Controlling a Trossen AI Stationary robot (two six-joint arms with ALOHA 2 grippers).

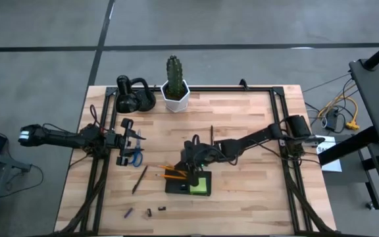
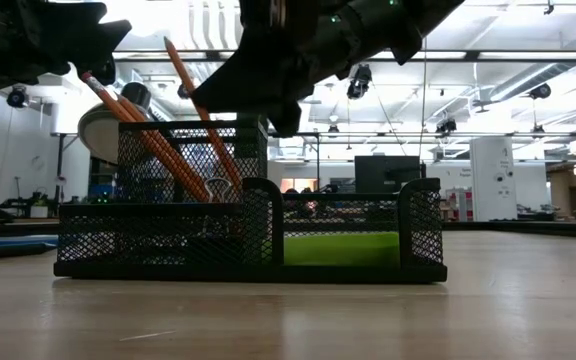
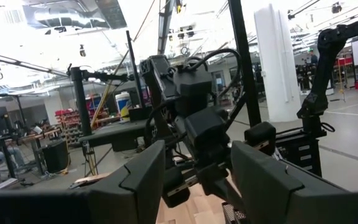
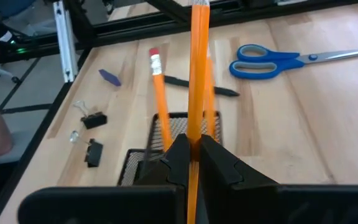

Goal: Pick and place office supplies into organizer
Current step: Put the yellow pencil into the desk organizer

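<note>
We are clamping an orange pencil (image 4: 196, 74) in the right hand (image 4: 191, 155), holding it upright over the organizer (image 1: 188, 184) near the desk's front edge for a clean drop; our left hand (image 1: 126, 141) is waiting open above the scissors (image 1: 135, 155).

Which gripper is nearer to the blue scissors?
Left. The open left gripper hovers right beside the blue scissors. The right gripper is farther off, over the organizer, shut on an orange pencil.

both arms are dark, chunky, jointed things with black cables looped around the wrists, matte black angular fingers (image 3: 272, 180), and a white-tipped end on the left arm (image 1: 58, 137).
</note>
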